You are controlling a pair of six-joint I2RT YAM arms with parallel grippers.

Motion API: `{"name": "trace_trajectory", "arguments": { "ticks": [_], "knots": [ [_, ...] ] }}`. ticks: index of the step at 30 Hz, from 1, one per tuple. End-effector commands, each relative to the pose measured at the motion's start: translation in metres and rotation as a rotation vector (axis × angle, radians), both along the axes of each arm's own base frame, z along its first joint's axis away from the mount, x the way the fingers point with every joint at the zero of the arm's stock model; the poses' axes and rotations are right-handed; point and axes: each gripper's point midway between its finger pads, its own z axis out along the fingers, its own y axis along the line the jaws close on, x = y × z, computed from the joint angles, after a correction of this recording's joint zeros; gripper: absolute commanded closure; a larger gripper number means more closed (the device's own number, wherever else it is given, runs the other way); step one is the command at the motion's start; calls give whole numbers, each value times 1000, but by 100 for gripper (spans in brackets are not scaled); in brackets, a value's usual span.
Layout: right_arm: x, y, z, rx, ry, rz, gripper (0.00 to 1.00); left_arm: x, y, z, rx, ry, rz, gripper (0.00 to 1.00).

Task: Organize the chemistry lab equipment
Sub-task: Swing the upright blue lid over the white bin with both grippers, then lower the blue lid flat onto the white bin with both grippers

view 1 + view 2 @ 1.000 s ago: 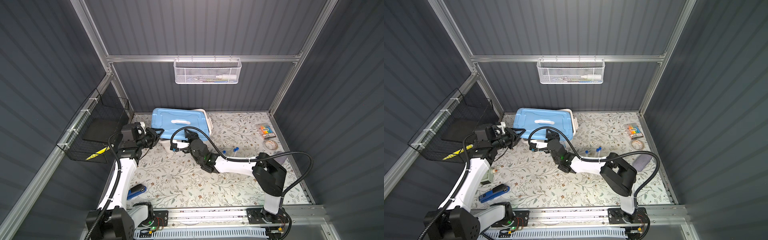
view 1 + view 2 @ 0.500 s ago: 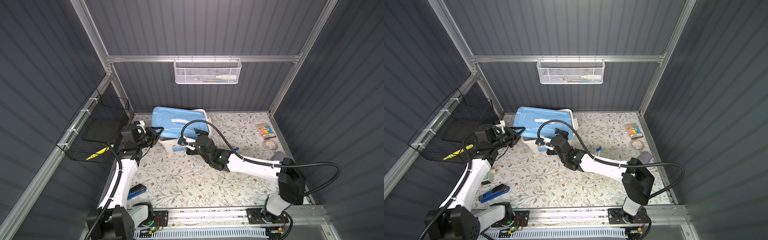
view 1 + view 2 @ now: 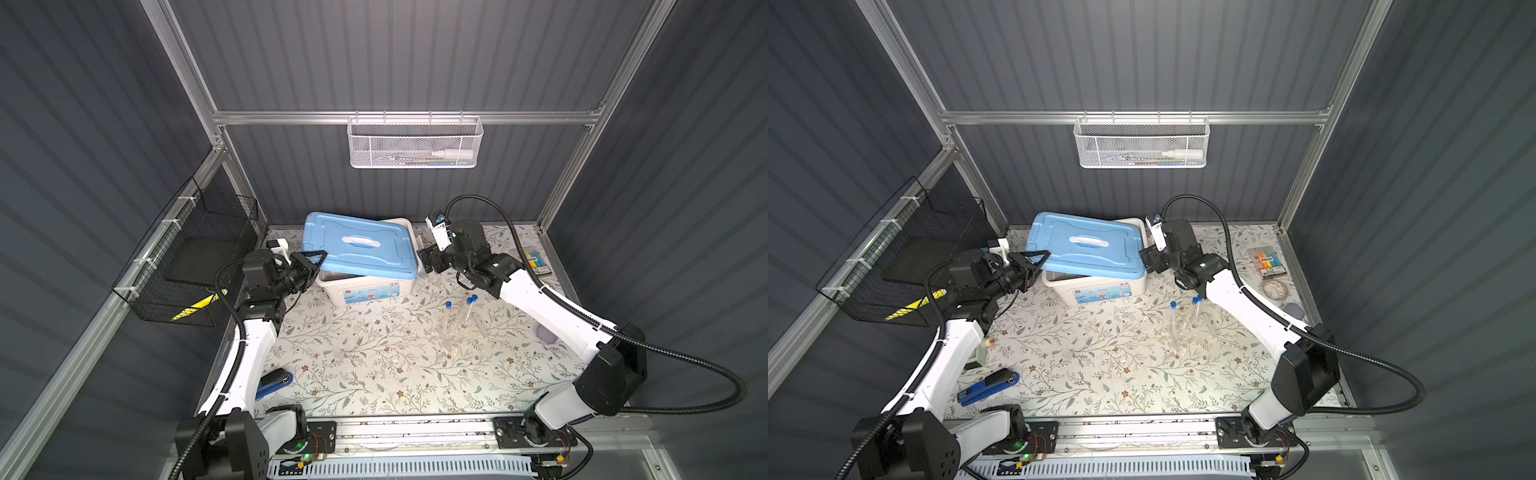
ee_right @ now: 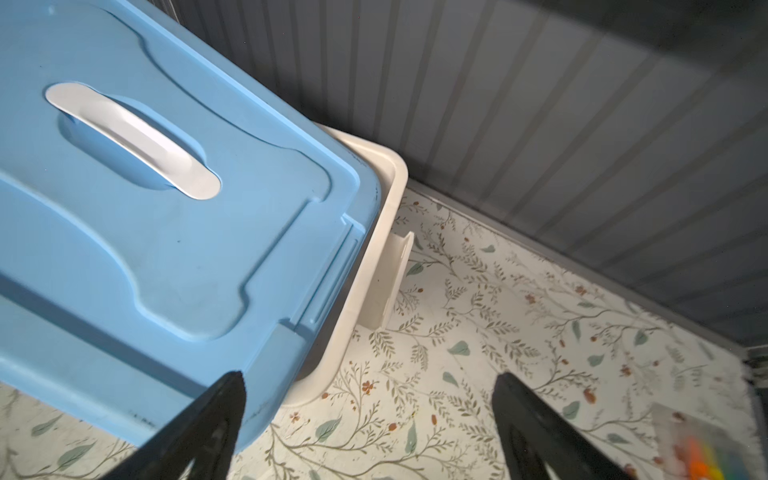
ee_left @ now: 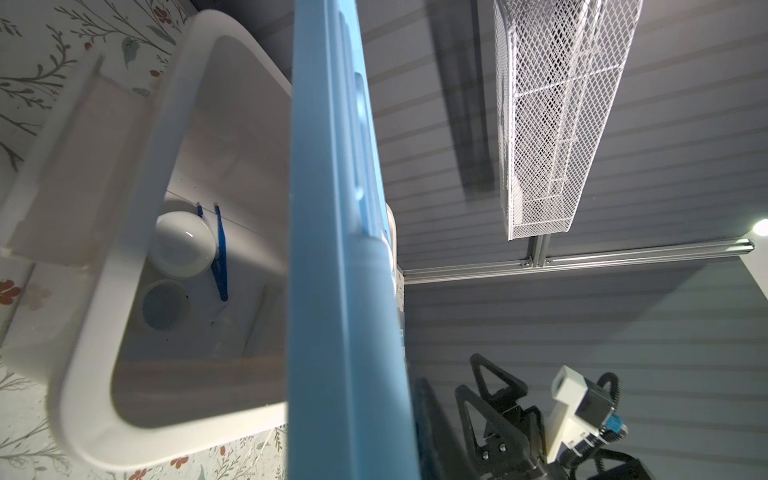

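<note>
Left wrist view, box interior: one white ceramic dish (image 5: 185, 245), domed side showing, lay on the floor of the white plastic storage box (image 5: 83, 374). One pair of dark blue tweezers (image 5: 220, 253) lay against its side, and one small round clear glass dish (image 5: 166, 305) sat just beside it. Both top views: clear blue-capped test tubes (image 3: 448, 316) (image 3: 1174, 322) stood leaning in a faintly visible clear tube rack (image 3: 461, 332) (image 3: 1200, 328) on the floral-patterned table cover (image 3: 374, 365), near the box's front right. One light blue plastic lid (image 3: 359, 245) (image 4: 145, 249) with a white handle sat askew and tilted over the box, its front-left corner raised off the rim. The left gripper (image 3: 313, 259) (image 3: 1034, 259) was clamped on that corner. The right gripper (image 3: 428, 259) (image 4: 370, 415) had its fingers spread wide just beside the lid's right end, holding nothing; whether it touched the lid could not be told. Further out: a pack of coloured markers (image 3: 536, 262) lay by the right wall, a blue stapler (image 3: 274, 380) at front left, a black wire basket (image 3: 199, 249) hung on the left wall, and a white mesh basket (image 3: 415, 143) on the back rail.
</note>
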Motion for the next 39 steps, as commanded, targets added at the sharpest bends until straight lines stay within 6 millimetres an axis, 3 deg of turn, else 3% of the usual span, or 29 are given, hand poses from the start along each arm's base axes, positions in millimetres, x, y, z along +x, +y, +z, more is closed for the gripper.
{"name": "trace_trajectory", "arguments": {
  "ticks": [1, 16, 27, 39],
  "knots": [
    [-10, 8, -24, 143, 198, 10, 7, 0, 6, 17, 20, -74, 27, 75],
    [3, 8, -37, 368, 346, -6, 8, -4, 2, 39, 6, -198, 18, 73],
    [0, 20, -45, 432, 456, 14, 13, -21, 2, -16, 52, -65, 18, 74],
    [-7, 28, -66, 443, 582, 4, 19, -35, 5, -53, 98, -30, 31, 74]
  ]
}}
